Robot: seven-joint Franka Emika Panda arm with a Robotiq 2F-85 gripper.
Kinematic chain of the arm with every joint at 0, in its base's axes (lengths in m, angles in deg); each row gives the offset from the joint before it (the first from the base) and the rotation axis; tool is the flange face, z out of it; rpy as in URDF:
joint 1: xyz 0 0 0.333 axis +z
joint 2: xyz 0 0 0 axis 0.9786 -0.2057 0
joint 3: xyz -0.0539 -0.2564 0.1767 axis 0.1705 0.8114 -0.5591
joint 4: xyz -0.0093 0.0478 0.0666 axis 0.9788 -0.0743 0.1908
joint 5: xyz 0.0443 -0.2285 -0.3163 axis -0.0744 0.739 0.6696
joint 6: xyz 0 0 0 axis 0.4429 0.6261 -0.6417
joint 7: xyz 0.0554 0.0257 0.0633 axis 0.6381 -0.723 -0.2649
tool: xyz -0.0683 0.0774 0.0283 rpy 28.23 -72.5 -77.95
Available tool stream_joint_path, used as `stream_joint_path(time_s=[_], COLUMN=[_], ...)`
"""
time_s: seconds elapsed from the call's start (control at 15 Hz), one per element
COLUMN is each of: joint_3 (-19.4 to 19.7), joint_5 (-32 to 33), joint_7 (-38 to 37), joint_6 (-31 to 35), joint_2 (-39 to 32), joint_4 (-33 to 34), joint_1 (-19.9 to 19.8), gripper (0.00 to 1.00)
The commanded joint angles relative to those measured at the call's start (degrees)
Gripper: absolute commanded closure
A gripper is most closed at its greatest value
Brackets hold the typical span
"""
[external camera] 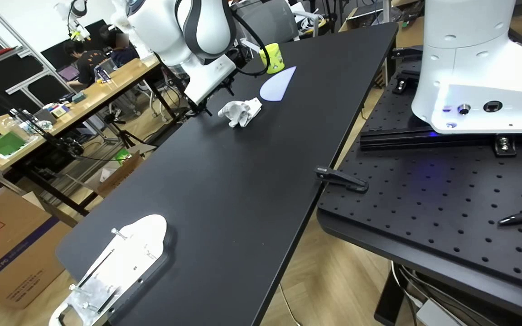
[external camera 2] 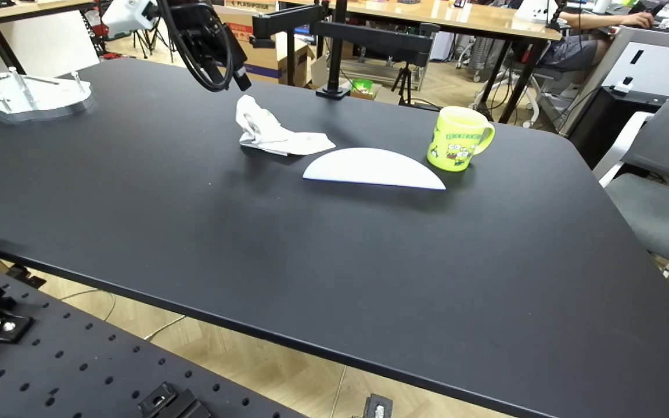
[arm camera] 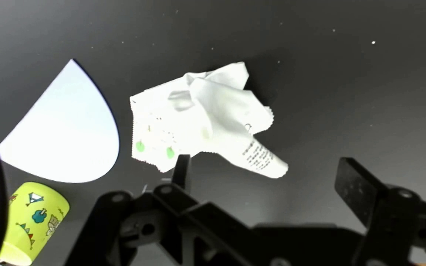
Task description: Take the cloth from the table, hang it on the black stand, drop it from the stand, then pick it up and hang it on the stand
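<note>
Below me stretches a black desk (external camera 2: 334,261). On it lies a white half-disc (external camera 2: 372,167); near one end, also on the desk, a crumpled white wrapper (arm camera: 216,111) with green print; near the other, a yellow-green mug (external camera 2: 452,142) upright. My fingers (arm camera: 357,186) hover above, spread wide apart.

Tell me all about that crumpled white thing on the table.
The crumpled white thing looks thin and papery or clothlike, with zigzag edges, green spots and small dark print. It lies bunched on the dark table, one end raised, beside the pale half-round piece but apart. Only the table seems to touch it.
</note>
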Motion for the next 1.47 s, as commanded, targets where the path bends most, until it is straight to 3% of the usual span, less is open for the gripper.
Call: stream_joint_path(time_s=[0.0, 0.53, 0.6, 0.73, 1.4], joint_3=[0.8, 0.2, 0.2, 1.6, 0.9], joint_5=[3.3, 5.4, 5.7, 6.0, 6.8], joint_7=[-4.8, -8.1, -8.5, -9.1, -5.3], joint_6=[0.4, 1.6, 1.7, 3.0, 12.1], joint_2=[3.2, 2.1, 2.0, 1.9, -0.2], joint_4=[-3.5, -5.8, -6.0, -6.4, -6.6], joint_1=[-1.2, -3.3, -3.3, -2.0, -2.5], gripper=[0.0, 0.02, 0.25, 0.3, 0.99])
